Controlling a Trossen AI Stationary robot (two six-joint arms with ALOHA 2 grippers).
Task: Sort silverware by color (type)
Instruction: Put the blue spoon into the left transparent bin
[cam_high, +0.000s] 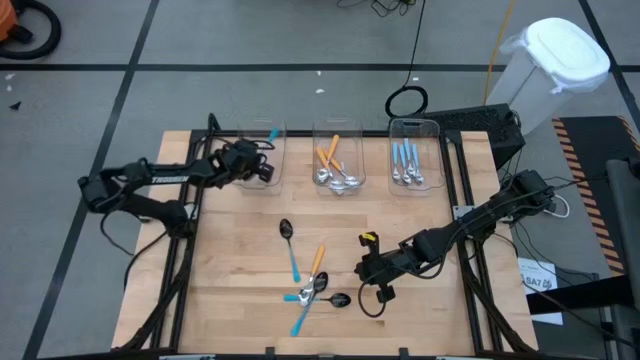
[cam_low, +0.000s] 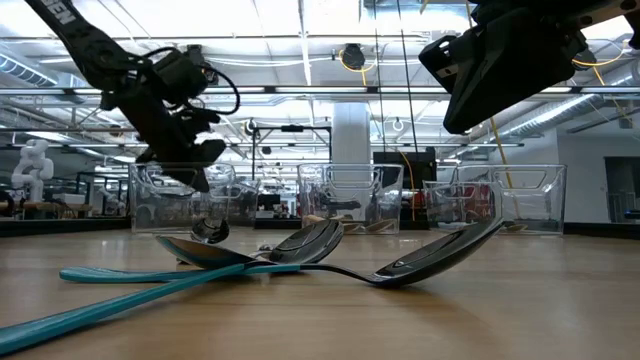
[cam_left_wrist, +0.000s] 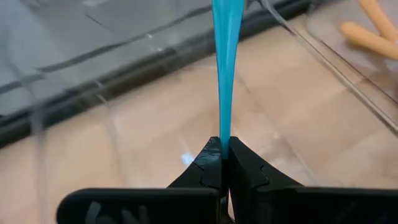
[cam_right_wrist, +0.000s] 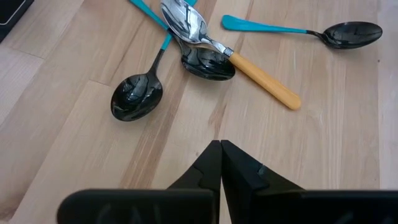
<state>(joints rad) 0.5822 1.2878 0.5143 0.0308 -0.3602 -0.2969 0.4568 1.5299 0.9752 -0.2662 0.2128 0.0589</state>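
My left gripper is shut on a teal-handled spoon over the left clear bin at the table's far side. The spoon's bowl is hidden. My right gripper hangs shut above the bare wood, a little to the right of the loose spoons, and touches nothing. Those spoons lie in a crossed heap on the table: an orange-handled one with a silver bowl rests on a black bowl, and teal ones with black bowls lie beside it. Another teal spoon lies apart, farther back. My left gripper pinches the spoon's teal handle between its two fingers. The handle runs straight on past the fingertips, in line with them, and its free end points toward the table's far edge. The fingers slant downward from the table's left. The spoon is lifted clear.
The middle bin holds orange-handled spoons and the right bin holds light-blue-handled ones. All three bins stand in a row along the far edge. Black rails run down both sides of the table. A white lidded container stands off the table at the far right.
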